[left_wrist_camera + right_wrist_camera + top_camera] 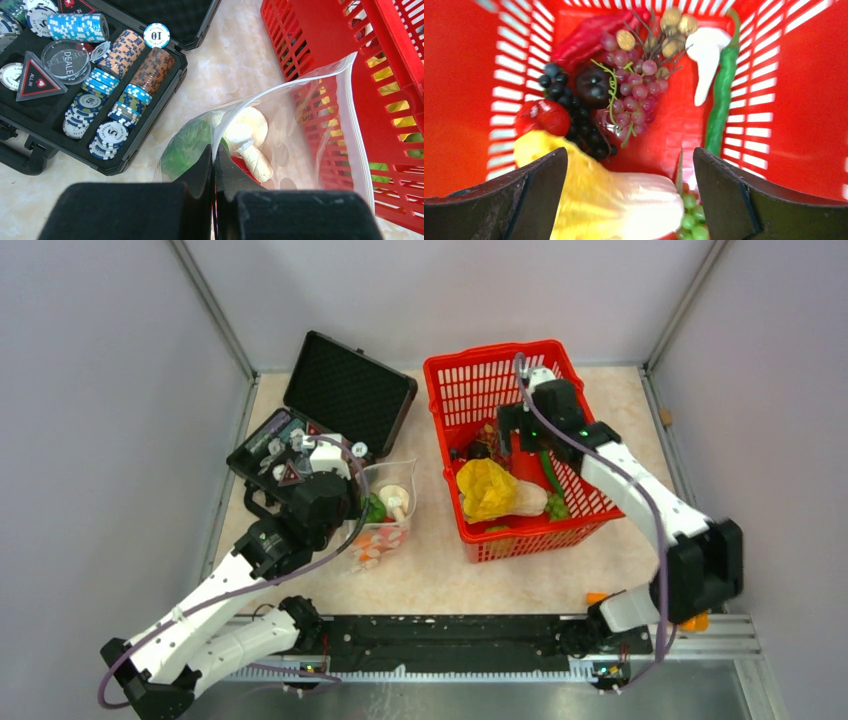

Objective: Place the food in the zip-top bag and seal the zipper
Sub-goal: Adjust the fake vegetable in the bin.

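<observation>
The task looks partly done: a few pieces are already in the zip-top bag (300, 115), much food is left, and the zipper (358, 140) is unsealed, its mouth gaping toward the red mesh basket (490, 350). The bag lies on the table between the basket and the open black case (145, 131) of poker chips (120, 90). The left gripper (214, 156) is closed tight, pinching the bag's near edge and holding the mouth up. Through the clear plastic show a white mushroom (247, 125), a green piece (187, 145) and something red (244, 167). The right gripper (629, 155) hangs inside the basket with jaws wide and nothing between them, above a yellow-and-pale cabbage (614, 200). Around it lie purple grapes (634, 95), dark grapes (559, 90), a red tomato (541, 115), a red chilli (594, 35) and a long green chilli (721, 90). More picks and the sealing remain, I judge.
</observation>
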### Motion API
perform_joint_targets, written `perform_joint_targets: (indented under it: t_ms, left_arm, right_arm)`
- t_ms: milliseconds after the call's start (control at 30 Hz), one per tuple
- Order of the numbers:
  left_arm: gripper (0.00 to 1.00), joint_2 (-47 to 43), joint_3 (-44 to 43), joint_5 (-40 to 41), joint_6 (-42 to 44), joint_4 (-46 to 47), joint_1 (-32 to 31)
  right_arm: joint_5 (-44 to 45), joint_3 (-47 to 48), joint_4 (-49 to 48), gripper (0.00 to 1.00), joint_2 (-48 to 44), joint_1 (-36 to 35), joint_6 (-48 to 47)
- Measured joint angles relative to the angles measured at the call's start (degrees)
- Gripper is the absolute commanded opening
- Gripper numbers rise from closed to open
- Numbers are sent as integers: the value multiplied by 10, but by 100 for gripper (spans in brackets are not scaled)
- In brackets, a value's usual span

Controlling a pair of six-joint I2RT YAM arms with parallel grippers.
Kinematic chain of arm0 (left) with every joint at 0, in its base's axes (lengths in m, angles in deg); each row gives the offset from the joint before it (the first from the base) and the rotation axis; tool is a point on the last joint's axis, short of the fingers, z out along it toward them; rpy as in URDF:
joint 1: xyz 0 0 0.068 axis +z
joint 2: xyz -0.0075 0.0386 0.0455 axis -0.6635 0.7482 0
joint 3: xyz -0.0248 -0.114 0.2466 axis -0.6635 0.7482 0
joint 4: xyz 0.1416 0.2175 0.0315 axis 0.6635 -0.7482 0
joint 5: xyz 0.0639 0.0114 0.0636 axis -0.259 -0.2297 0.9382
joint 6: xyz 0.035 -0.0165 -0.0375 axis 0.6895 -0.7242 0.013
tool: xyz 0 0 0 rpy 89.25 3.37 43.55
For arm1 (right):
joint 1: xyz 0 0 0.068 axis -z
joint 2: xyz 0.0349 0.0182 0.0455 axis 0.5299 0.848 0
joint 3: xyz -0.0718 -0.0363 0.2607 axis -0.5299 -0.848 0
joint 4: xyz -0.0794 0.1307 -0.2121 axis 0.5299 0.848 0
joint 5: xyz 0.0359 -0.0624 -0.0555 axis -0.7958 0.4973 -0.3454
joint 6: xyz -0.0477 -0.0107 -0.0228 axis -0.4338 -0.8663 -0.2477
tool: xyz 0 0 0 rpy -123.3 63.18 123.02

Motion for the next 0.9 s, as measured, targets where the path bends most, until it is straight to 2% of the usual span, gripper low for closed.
perform_joint_targets:
  t_ms: [167, 267, 500, 767, 867, 900]
  left_arm:
    - [0, 0, 0, 0, 0, 0, 1]
    - [0, 3, 0, 0, 1, 2, 2]
    - [0, 7, 0, -1, 6, 2, 5]
    - [0, 5, 0, -2, 7, 3, 5]
    - [0, 5, 0, -3, 7, 3, 5]
    - [0, 5, 0, -3, 7, 3, 5]
  right_arm:
    - [-87, -7, 37, 95, -150, 1, -97]
    - [-138, 13, 81, 94, -174, 0, -143]
    - [-218, 21, 203, 99, -83, 1, -232]
    - [-250, 9, 221, 98, -23, 1, -275]
    - [-267, 11, 218, 94, 29, 1, -276]
    - [-273, 11, 217, 90, 42, 1, -276]
